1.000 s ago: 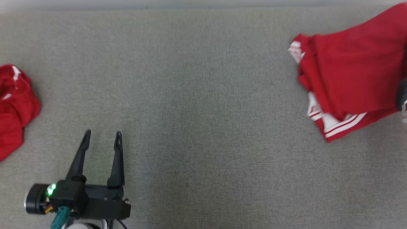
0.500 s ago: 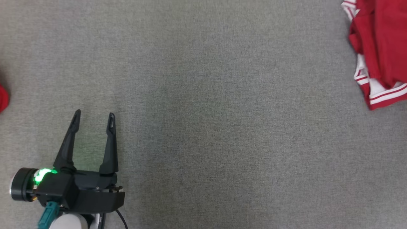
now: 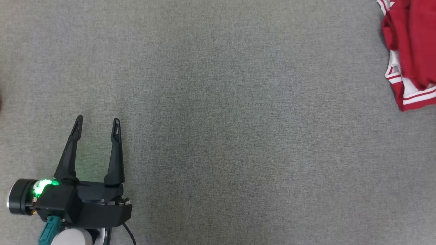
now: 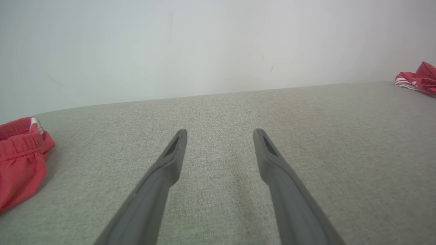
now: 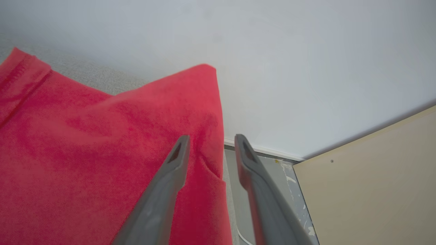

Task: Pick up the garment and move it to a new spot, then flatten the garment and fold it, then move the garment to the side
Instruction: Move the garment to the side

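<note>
Grey fabric surface [image 3: 218, 102], white wall [image 4: 204, 44], beige panel [image 5: 374, 190]

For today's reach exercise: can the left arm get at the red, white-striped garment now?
Probably not: nothing blocks the way, but the left gripper, jaws open, sits far across the grey surface from the garment.

Red garment [image 3: 415, 41], white-striped trim, folded in layers, lying on grey surface [image 3: 218, 102] at far right.

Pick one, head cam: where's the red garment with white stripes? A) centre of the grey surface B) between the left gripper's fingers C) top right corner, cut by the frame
C: the red garment sits at the top right corner, running off frame, away from the open left gripper at lower left.
</note>
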